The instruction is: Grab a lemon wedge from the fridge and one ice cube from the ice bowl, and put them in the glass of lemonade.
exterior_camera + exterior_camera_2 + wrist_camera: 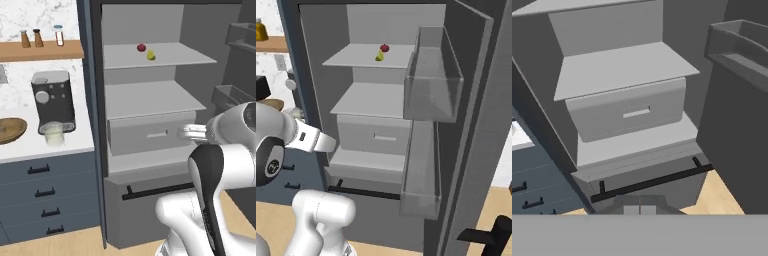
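Honestly, my main worry is picking the wrong fruit: the lemon wedge (151, 55) sits on the upper shelf (180, 56) of the open fridge (150, 100), just beside a small dark red round fruit (141, 47), and a sloppy reach could knock either one or pinch the red one instead. My end effector (640, 210) is pressed together and carrying nothing, aimed low at the fridge drawer (629, 111), so it would have to rise well up and spread first. The wedge is tiny and irregular; I judge it could slip or roll away. Shelves look flat, smooth, matte grey. On the bench (30, 142), the brown wooden ice bowl (10, 129) is shallow and round, and the glass of lemonade (53, 133) stands before the coffee machine (52, 100).
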Motion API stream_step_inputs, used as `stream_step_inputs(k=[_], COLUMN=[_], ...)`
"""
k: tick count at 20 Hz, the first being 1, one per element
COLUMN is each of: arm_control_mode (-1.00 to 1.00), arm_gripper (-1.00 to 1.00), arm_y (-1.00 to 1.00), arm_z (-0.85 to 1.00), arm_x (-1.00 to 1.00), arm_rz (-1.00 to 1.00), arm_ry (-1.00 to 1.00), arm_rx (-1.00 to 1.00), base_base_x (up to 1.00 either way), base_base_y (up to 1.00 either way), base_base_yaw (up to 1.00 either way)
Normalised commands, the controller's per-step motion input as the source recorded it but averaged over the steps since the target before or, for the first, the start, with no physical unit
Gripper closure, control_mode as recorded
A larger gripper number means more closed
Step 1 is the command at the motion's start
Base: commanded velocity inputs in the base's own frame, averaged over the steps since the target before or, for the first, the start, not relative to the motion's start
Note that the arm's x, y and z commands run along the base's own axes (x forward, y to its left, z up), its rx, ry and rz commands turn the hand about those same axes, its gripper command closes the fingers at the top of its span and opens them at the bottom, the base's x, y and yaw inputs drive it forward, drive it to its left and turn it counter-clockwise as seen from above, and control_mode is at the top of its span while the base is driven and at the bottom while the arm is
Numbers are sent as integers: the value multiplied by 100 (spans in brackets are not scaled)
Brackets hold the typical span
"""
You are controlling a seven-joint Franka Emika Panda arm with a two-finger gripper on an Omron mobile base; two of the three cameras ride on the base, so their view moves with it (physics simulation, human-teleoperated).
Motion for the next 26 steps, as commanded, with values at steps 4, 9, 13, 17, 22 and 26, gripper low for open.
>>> stream_step_inputs(k=[4, 9, 13, 17, 22, 26], arm_control_mode=[100, 100, 100, 100, -100, -100], arm_gripper=[100, 100, 100, 100, 100, 100], arm_y=[0, 0, 0, 0, 0, 0], arm_z=[0, 0, 0, 0, 3, 27], arm_x=[0, 0, 0, 0, 31, 15], arm_rz=[0, 0, 0, 0, 2, 5], arm_ry=[0, 0, 0, 0, -1, -2], arm_rx=[0, 0, 0, 0, 0, 0], base_base_x=[47, 59, 13, 19, 8, 0], base_base_y=[-27, 0, -6, -4, 0, 0], base_base_yaw=[3, 1, 0, 0, 0, 0])
